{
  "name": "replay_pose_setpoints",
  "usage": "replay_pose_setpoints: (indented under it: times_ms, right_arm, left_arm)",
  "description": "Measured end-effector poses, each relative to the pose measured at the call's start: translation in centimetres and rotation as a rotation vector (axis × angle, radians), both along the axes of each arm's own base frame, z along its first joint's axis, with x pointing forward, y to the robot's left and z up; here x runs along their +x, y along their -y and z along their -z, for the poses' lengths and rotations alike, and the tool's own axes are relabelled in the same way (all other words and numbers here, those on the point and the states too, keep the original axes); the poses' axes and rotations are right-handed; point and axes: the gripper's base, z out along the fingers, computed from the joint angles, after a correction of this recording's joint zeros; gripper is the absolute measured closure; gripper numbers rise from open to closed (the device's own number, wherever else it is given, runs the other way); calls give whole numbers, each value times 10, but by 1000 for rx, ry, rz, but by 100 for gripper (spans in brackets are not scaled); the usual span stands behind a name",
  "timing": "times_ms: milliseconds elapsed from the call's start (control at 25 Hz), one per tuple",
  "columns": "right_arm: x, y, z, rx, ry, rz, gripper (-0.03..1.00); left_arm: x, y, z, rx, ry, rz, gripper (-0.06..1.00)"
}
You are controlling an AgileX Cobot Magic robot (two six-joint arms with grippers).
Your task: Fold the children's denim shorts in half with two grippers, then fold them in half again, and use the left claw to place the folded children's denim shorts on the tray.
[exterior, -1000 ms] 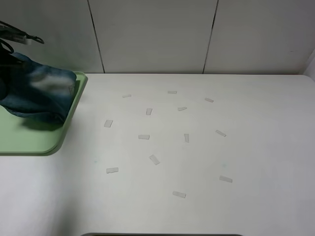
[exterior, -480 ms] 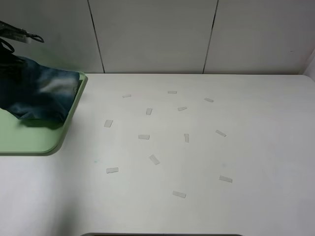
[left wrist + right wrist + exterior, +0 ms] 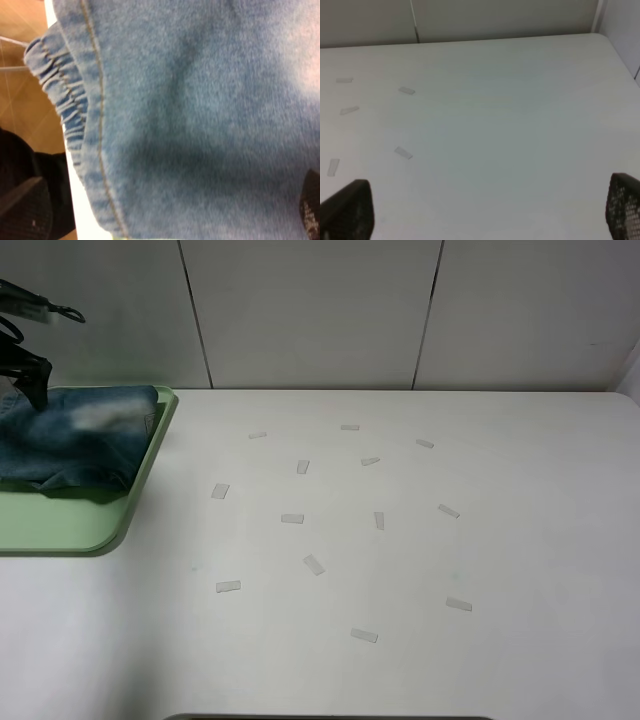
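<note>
The folded children's denim shorts (image 3: 80,440) lie on the pale green tray (image 3: 110,535) at the far left of the table, with a pale faded patch facing up. The left claw (image 3: 28,375) hangs just above their far left part. In the left wrist view the denim (image 3: 190,100) fills the frame, its gathered waistband (image 3: 60,90) at one side. The left claw (image 3: 165,215) is open there, its fingertips (image 3: 22,210) wide apart and holding nothing. The right gripper (image 3: 485,210) is open and empty over bare table; it is outside the exterior view.
Several small pale tape strips (image 3: 292,518) are stuck across the middle of the white table (image 3: 520,540). A panelled wall (image 3: 310,310) stands right behind the table. The tray's left part runs out of the exterior view.
The shorts, hanging bunched from the left claw over the tray, have come down and now lie flat on it. The claw has let go and sits above them.
</note>
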Motion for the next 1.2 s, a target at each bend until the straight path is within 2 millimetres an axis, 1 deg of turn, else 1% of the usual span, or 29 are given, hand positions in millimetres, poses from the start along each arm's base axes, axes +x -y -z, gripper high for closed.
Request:
replay_pose_setpoints:
  times_ms: [40,200,360,480,520,560,680,760,800,920,1040,1120,1200]
  right_arm:
    - [0,0,0,0,0,0,27]
    - [0,0,0,0,0,0,27]
    - [0,0,0,0,0,0,27]
    - [0,0,0,0,0,0,27]
    - [0,0,0,0,0,0,27]
    - [0,0,0,1,0,0,27]
    - [0,0,0,1,0,0,27]
    - [0,0,0,1,0,0,27]
    - [0,0,0,1,0,0,27]
    - [0,0,0,1,0,0,27]
    - [0,0,0,1,0,0,27]
    - [0,0,0,1,0,0,27]
    - [0,0,0,1,0,0,27]
  left_arm:
    - [-2,0,-7,2,8,-2,-5]
    - [-20,4,-47,2,31,-23,-5]
    - [-43,13,-88,-45,64,-51,-5]
    - [-60,21,-111,-96,72,-64,-5]
    - [-60,21,-111,-96,72,-64,-5]
    - [-69,26,-126,-127,112,-63,-4]
    - [-83,36,-147,-190,177,-51,-4]
    - [-93,43,-155,-240,204,-35,-4]
    - [-101,48,-162,-266,223,-28,-4]
    - [-125,56,-170,-295,241,-19,-4]
    - [-157,63,-176,-294,256,-16,-3]
    - [-183,69,-179,-294,275,-13,-2]
    - [-208,75,-176,-304,276,-12,-2]
